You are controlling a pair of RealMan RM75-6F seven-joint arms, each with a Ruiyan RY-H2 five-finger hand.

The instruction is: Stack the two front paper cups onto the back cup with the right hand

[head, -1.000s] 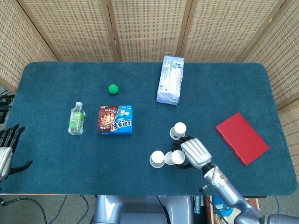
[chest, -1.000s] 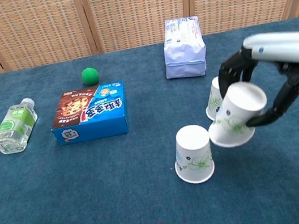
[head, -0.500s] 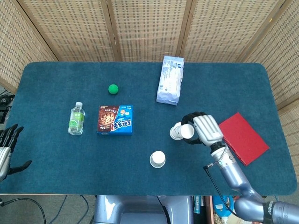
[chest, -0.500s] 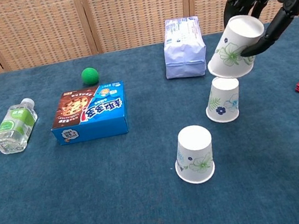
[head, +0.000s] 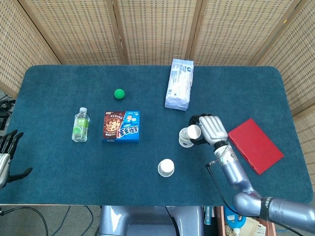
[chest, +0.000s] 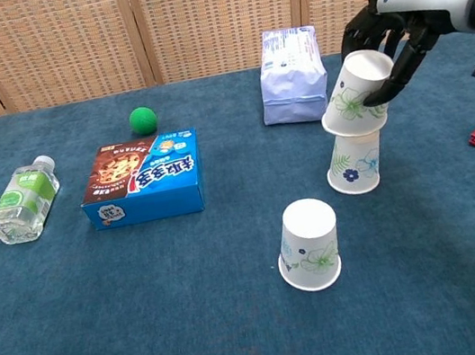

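My right hand (chest: 391, 50) (head: 209, 129) grips an upside-down paper cup (chest: 353, 95) (head: 194, 132), tilted and sitting on top of the back cup (chest: 353, 162) (head: 184, 139), which stands upside down on the blue table. The other front cup (chest: 308, 245) (head: 166, 167) stands upside down by itself nearer the front edge. My left hand (head: 7, 156) hangs at the table's left edge, fingers spread and holding nothing.
A cookie box (chest: 145, 178), a green ball (chest: 143, 118) and a water bottle (chest: 24, 198) lie to the left. A white packet (chest: 293, 74) lies behind the cups. A red book (head: 254, 145) lies to the right.
My right hand lifted the cup from beside the front cup, carried it back above the back cup, then lowered it onto that cup's top.
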